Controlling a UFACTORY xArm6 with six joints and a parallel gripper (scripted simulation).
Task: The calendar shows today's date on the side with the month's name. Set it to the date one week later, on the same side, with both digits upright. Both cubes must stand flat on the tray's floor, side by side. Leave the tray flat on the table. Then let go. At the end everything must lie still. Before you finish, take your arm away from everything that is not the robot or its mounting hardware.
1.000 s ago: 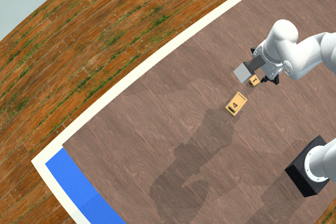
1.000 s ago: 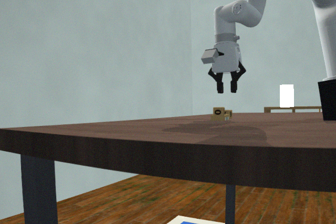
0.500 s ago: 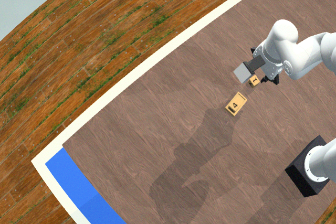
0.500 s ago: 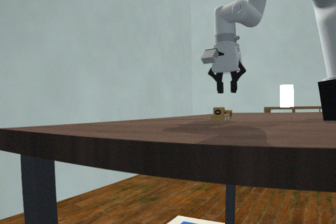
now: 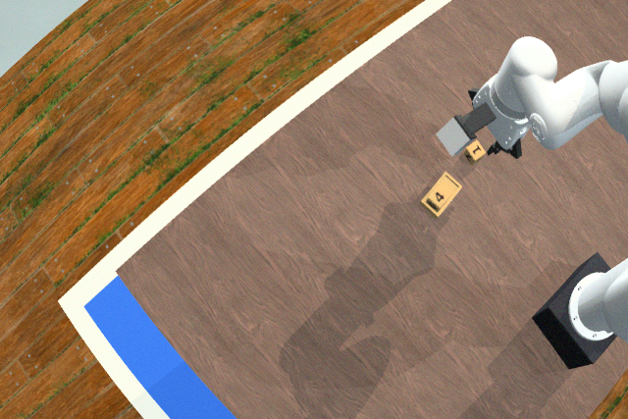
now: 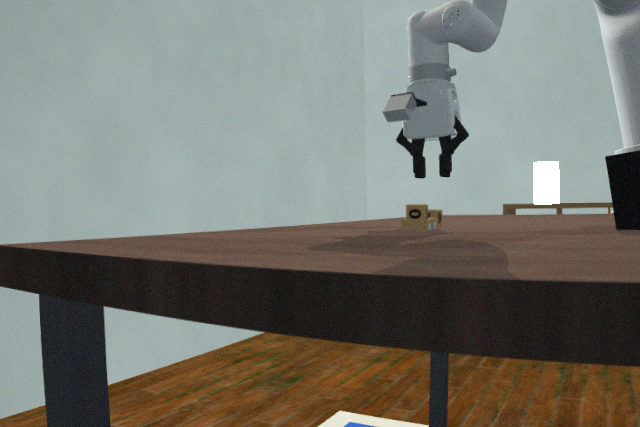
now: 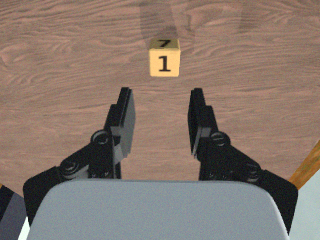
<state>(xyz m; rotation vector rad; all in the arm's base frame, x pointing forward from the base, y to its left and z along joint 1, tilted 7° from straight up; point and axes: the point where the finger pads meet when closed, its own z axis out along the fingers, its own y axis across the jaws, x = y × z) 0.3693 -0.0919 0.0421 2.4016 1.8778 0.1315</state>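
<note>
White robot arm reaching over the brown wooden surface, its hand partly open, grasping nothing, near the landmark tray, the tray flat on the surface holding a cube with 4 on top, a loose cube with 1 on top near the tray, outside it.

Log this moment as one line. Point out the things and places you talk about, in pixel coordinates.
claw [image 5: 481, 124] [image 6: 432, 167] [image 7: 161, 102]: partly open, empty, above table | loose cube [image 5: 475, 151] [image 7: 164, 63]: on table, 1 up, outside tray | tray [image 5: 452, 183]: one cube in it, 4 up | date: unset
</note>
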